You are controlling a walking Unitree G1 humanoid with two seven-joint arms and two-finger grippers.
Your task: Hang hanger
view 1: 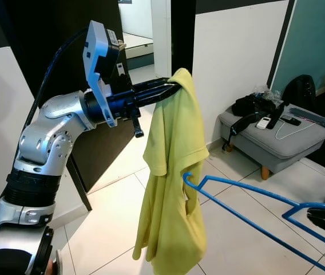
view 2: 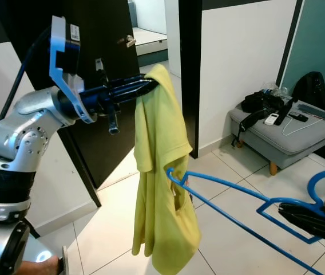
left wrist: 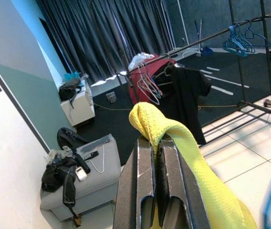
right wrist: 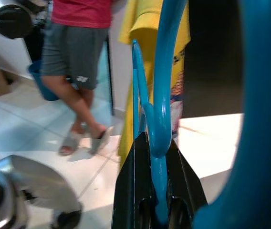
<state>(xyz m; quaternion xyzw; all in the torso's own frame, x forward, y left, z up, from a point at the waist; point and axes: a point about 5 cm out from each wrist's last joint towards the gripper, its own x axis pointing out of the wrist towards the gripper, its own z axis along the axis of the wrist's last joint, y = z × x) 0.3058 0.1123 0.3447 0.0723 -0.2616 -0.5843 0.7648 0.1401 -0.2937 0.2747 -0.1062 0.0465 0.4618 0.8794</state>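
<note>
- The blue plastic hanger (view 2: pixel 248 200), a thin open triangular frame with a curled hook, is clamped in your right end effector (right wrist: pixel 158 191); its far shoulder tip touches the hanging shirt low down, about at the sleeve opening.
- Your left end effector (left wrist: pixel 157 191) is closed on the yellow knit T-shirt (view 1: pixel 171 189), pinching a fold near the collar so the rest drapes straight down from it.
- Handling, as I judge it: the hanger looks light and stiff but thin, so it may twist in a narrow pinch. You hold it by the hook end, which gives long leverage at the tip; move slowly.
- The shirt is soft, limp and textured. It will swing and fold against the hanger rather than resist it.
- Behind the shirt stand a dark wooden door (view 2: pixel 102 63) and a white wall; the floor under it is glossy pale tile.
- To the right of the shirt, well apart, a grey padded stool (view 1: pixel 277 140) on wooden legs carries black bags and cables.
- The left wrist view shows, beyond the shirt, a dark metal clothes rail (left wrist: pixel 212 38) with garments and spare blue hangers on it.
- A person's legs in sandals (right wrist: pixel 78 95) stand near the shirt in the right wrist view.
</note>
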